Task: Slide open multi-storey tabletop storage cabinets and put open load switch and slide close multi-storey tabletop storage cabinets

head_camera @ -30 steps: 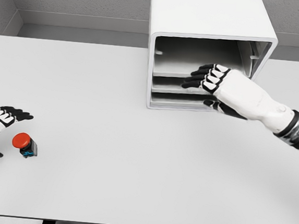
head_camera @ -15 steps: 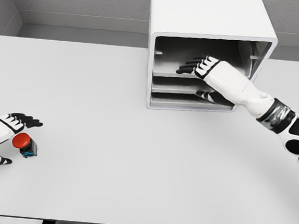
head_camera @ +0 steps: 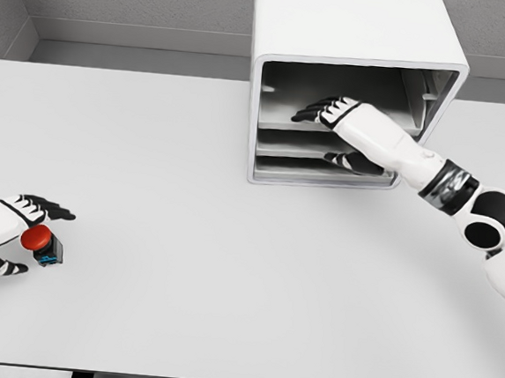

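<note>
The big white worktop (head_camera: 228,266) fills most of the view. At its far edge stands the white storage cabinet (head_camera: 355,25), a tall box with an open front and flat trays stacked inside.

The right arm reaches in from the right side. The right hand (head_camera: 334,115) is inside the cabinet's front, lying on the upper tray (head_camera: 280,121). Its fingers are stretched out flat and its thumb hangs lower, near the tray below. It holds nothing that I can see. I think it is getting ready to pull a tray out, but no tray sticks out past the front yet. So the first job, sliding the cabinet open, looks only just begun.

The left hand (head_camera: 1,233) is at the lower left edge of the worktop. Its fingers and thumb are spread on either side of the load switch (head_camera: 42,243), close to it. I cannot tell if they touch it. It does not look gripped yet.

The load switch sits on the worktop, far from the cabinet. It is small, with a round red button on top and a dark base with a bit of blue. It leans over to one side.

Still to do: pull a tray out, pick up the switch, put it in, and push the tray shut.
</note>
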`<state>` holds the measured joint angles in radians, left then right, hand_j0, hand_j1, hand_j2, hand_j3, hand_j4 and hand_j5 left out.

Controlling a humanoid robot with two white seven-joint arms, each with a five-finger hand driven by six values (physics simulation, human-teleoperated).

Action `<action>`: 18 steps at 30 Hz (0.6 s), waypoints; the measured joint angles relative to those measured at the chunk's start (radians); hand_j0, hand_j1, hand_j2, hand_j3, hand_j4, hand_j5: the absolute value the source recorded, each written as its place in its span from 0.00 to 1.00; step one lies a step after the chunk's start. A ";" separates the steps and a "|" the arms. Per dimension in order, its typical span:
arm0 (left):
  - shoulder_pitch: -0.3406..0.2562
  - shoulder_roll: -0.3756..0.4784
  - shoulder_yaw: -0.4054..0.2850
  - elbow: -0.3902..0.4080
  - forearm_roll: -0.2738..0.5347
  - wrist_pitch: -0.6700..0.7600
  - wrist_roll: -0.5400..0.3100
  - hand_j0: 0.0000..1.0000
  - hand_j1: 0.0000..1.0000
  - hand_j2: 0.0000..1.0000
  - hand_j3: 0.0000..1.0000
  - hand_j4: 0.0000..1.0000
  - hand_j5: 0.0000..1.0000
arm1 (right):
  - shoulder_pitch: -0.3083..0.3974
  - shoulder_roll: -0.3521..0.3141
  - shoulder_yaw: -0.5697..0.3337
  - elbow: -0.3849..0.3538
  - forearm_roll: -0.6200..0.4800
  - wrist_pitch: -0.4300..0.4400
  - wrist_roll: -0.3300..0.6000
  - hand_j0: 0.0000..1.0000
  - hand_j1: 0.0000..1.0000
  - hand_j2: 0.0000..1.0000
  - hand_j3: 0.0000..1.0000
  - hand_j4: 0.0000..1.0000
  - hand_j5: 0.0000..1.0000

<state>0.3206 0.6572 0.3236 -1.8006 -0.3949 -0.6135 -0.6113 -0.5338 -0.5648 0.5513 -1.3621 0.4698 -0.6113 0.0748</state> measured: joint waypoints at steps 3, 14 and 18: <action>0.000 0.000 -0.007 0.000 0.000 0.000 0.000 0.82 0.82 0.82 0.82 0.82 0.82 | -0.009 0.005 0.000 0.020 0.000 0.000 0.003 0.83 0.83 0.83 0.83 0.83 0.83; 0.000 0.000 -0.014 0.000 0.000 0.000 0.000 0.72 0.72 0.72 0.72 0.72 0.72 | -0.037 -0.007 0.008 0.039 -0.004 0.000 0.004 0.84 0.84 0.84 0.84 0.84 0.84; 0.000 0.000 -0.015 0.000 0.000 0.000 0.000 0.69 0.69 0.69 0.69 0.69 0.69 | -0.037 -0.014 0.026 0.041 -0.005 0.000 0.004 0.85 0.85 0.85 0.85 0.85 0.85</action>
<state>0.3206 0.6572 0.3088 -1.8006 -0.3949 -0.6136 -0.6113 -0.5706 -0.5784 0.5775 -1.3210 0.4648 -0.6114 0.0790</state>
